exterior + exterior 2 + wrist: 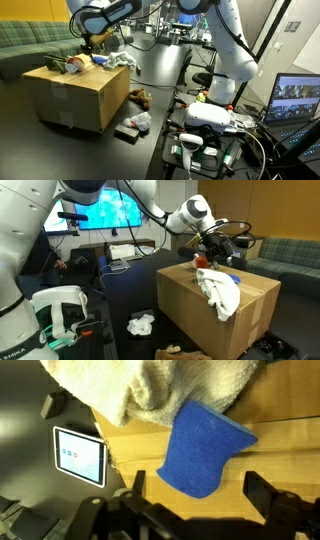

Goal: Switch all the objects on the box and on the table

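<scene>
The tan cardboard box (75, 98) (200, 315) stands on the dark table (150, 70). On its top lie a red-and-green plush (56, 65), a white cloth (120, 61) (218, 290) (150, 390) draped over the edge, and a blue item (233, 279) (205, 448). My gripper (88, 42) (213, 250) (200, 490) hovers open just above the box top; the blue item's lower tip lies on the cardboard between the spread fingers (262, 492), untouched. Down on the table beside the box are a brown toy (140, 98), a second white cloth (141, 121) (141, 325) and a flat black block (127, 133).
White robot gear with cables (210, 118) (60, 315) sits on the table near the arm base. A green sofa (30, 45) (285, 255) stands behind the box. A flat white-faced panel (80, 455) shows below the box edge in the wrist view.
</scene>
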`<state>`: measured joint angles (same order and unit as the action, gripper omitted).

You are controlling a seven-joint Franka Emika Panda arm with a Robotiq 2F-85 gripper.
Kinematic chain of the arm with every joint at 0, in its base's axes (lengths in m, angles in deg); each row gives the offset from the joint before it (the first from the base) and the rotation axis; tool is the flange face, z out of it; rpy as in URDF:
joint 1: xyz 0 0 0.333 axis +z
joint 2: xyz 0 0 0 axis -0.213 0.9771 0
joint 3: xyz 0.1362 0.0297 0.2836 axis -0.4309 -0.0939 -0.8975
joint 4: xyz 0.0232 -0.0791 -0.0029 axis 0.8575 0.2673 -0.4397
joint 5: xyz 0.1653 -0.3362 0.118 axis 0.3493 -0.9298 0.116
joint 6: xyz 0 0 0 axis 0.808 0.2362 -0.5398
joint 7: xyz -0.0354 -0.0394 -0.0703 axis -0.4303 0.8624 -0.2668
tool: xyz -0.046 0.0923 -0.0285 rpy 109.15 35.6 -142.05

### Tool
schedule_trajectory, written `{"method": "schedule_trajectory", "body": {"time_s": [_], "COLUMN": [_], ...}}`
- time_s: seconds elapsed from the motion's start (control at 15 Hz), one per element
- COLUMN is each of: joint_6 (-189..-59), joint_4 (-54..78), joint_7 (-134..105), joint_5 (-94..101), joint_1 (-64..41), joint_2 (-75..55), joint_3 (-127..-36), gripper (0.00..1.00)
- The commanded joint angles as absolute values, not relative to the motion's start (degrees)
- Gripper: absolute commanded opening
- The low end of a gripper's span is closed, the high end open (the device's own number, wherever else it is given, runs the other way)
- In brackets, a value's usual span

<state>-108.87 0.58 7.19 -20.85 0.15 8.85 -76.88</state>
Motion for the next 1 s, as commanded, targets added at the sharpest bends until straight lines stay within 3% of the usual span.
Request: {"method": "schedule_trajectory", "body": {"time_s": [0.0,0.93], "joint_6": [-110.35,-124.41], "joint_4": [4.90,8.95], "joint_7": [6.94,-4.28], "joint_5": [-19.93,-8.05], "joint_1": [-0.50,-0.57], "joint_2": [3.69,1.89], "joint_3": [-77.78,-87.66], "gripper": [1.00,1.00]}}
